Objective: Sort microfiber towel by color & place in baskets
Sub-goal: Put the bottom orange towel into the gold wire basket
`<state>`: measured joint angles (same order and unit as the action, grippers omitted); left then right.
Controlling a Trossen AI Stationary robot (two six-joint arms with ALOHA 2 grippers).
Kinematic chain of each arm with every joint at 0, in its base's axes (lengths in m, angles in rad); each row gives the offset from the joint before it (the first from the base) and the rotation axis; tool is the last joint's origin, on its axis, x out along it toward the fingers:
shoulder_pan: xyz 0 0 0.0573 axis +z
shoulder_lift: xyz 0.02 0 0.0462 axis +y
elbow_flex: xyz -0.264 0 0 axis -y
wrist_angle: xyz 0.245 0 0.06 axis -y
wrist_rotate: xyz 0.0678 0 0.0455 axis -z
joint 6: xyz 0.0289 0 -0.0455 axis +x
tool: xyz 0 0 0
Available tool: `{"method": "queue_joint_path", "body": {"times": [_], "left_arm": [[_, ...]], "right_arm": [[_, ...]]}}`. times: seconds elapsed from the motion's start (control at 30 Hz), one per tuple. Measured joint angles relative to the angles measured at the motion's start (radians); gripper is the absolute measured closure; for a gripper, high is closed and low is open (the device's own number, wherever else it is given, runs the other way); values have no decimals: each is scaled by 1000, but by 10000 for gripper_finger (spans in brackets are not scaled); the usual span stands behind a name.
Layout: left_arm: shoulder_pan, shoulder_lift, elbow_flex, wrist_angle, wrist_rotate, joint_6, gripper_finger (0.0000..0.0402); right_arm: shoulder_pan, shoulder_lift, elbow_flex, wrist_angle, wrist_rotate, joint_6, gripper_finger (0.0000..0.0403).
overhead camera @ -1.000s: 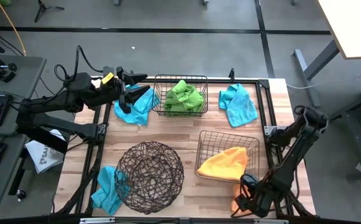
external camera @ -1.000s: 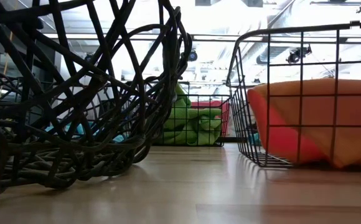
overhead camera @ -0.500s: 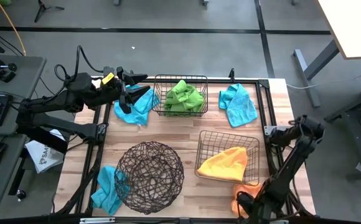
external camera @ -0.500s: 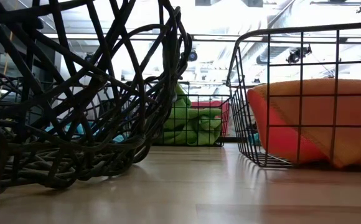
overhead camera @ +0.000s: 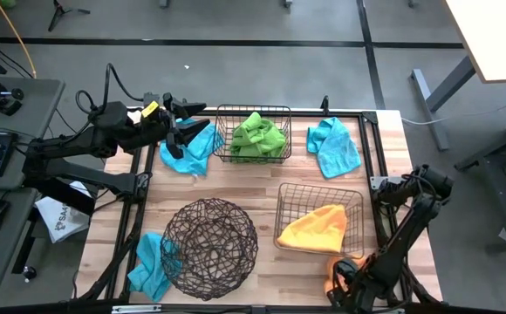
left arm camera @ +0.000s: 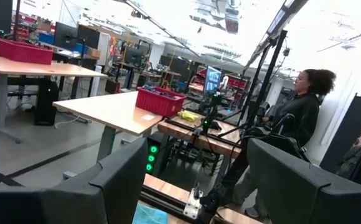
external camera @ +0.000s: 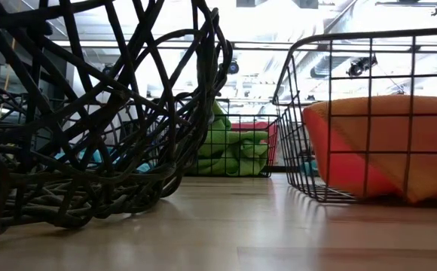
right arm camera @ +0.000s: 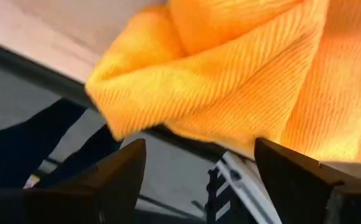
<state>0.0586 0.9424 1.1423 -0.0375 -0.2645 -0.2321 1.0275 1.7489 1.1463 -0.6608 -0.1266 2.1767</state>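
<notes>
Three baskets and loose towels spread over the table (overhead camera: 235, 179).

The far basket (overhead camera: 253, 133) sits at the back centre with a towel (overhead camera: 258, 135) in it; a loose towel (overhead camera: 192, 148) lies just left of it under the left gripper (overhead camera: 186, 126), another (overhead camera: 333, 145) just right. The round basket (overhead camera: 210, 249) stands front left, a towel (overhead camera: 150, 262) touching its left side. The near basket (overhead camera: 318, 218) stands front right, holding a towel (overhead camera: 314, 229). In front of it, at the table's edge, the right gripper (overhead camera: 338, 283) seems to touch one more towel (right arm camera: 243, 68).
</notes>
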Motion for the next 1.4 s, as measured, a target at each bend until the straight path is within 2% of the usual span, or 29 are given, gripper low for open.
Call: {"method": "queue_joint_path", "body": {"times": [0.17,0.33,0.4,0.5,0.63,0.67,0.7,0.87,1.07,1.17,1.4], "left_arm": [[0,0,0,-2,0,0,140],[0,0,0,-3,0,0,140],[0,0,0,-3,0,0,140],[0,0,0,-3,0,2,140],[0,0,0,-3,0,24,140],[0,0,0,-3,0,25,140],[0,0,0,-3,0,25,140],[0,0,0,-2,0,25,140],[0,0,0,19,0,26,140],[0,0,0,43,0,27,140],[0,0,0,61,0,26,140]], "right_arm": [[0,34,1,-29,-10,25,114],[0,73,1,38,-23,13,116],[0,77,1,49,-24,0,129],[0,77,13,30,-39,-14,193],[1,77,65,-42,-23,-78,361],[1,78,80,-62,-13,-103,381],[1,78,99,-82,-13,-115,382],[0,60,242,-160,-2,-347,398],[-34,-31,435,-214,29,-796,400],[-81,-98,529,-309,152,-949,401],[-169,-266,715,-665,646,-1080,402]]}}
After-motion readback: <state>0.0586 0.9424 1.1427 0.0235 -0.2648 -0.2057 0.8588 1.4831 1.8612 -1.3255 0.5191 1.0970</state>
